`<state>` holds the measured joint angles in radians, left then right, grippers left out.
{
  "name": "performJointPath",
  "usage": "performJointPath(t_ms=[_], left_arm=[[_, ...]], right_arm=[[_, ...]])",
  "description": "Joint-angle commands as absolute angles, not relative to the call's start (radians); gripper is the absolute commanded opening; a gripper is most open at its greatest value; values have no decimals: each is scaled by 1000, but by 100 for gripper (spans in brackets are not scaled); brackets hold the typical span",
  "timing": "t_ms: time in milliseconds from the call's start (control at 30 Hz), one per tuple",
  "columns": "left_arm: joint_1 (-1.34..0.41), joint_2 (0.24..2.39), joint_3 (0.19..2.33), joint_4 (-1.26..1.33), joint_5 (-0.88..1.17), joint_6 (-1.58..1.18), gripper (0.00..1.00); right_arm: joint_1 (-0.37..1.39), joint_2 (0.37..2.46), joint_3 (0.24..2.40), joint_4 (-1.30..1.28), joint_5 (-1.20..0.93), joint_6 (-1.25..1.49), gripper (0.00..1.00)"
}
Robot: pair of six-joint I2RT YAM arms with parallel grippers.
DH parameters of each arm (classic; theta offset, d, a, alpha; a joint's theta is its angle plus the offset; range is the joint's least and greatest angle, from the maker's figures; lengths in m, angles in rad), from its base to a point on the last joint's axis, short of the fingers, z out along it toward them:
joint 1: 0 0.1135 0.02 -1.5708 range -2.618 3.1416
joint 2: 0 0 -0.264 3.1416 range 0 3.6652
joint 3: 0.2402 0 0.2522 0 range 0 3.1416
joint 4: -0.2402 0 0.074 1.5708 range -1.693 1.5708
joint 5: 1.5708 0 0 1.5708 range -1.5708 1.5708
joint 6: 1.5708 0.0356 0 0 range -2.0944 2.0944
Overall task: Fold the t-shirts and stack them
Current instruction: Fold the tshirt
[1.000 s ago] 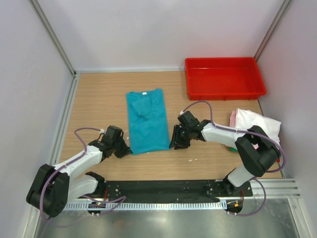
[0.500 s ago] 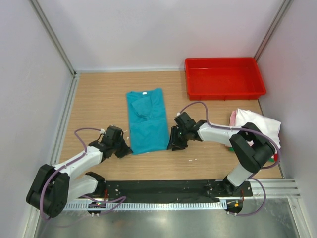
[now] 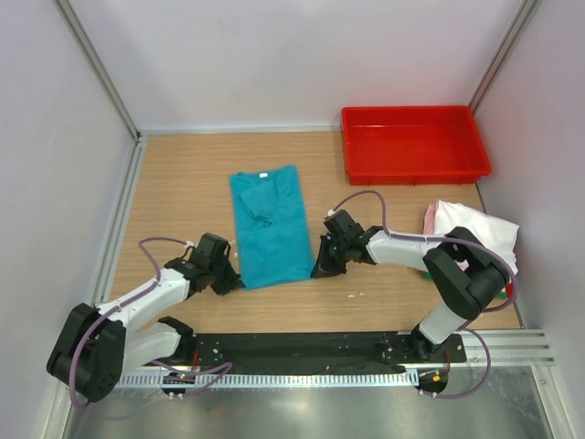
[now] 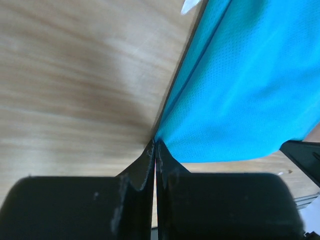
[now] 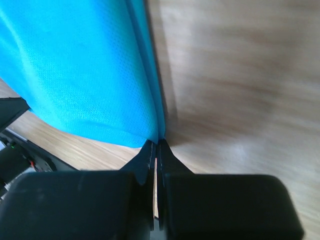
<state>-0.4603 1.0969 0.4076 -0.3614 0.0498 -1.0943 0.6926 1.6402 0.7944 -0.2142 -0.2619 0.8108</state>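
At the near edge, the right gripper is now pressed shut on the lower right corner of the teal t-shirt. A second ago it stood just off that hem with its jaws partly spread. The left gripper pinches the lower left corner as it did before, its jaws closed on the cloth. The shirt's bottom hem now runs between the two grippers and lies slightly nearer the arms than it did.

In the left wrist view, the black fingers of the left gripper meet at a thin seam with the teal t-shirt fanning out from the tips. In the right wrist view, the right gripper closes the same way on the teal t-shirt. The fabric is a fine, pin-dotted knit, smooth and slightly sheened, doubled along the side edges.

The shirt lies flat and lengthwise on the wood-grain table, neck away from the arms, with a rumpled fold near the chest. A small white neck label shows no readable writing.

To the right lies a loose white t-shirt with a pink t-shirt at its edge. Farthest back sits a glossy red plastic tray, rectangular with raised walls.
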Motion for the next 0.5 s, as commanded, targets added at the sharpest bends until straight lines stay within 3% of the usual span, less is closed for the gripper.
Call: performJointPath(t_ms=[0,233,467], left_arm=[[-494,1069,422,-613,-20,-1117,0],[-581,925,483,-842,24,-1189,0],[-606,822,713,-1165,46,-1216,0]], right_arm=[[698,1591,692,-336,-201,792,1],[745,1401,647,-468,-264,830,1],[778,1253,808,-710,-302,896,1]])
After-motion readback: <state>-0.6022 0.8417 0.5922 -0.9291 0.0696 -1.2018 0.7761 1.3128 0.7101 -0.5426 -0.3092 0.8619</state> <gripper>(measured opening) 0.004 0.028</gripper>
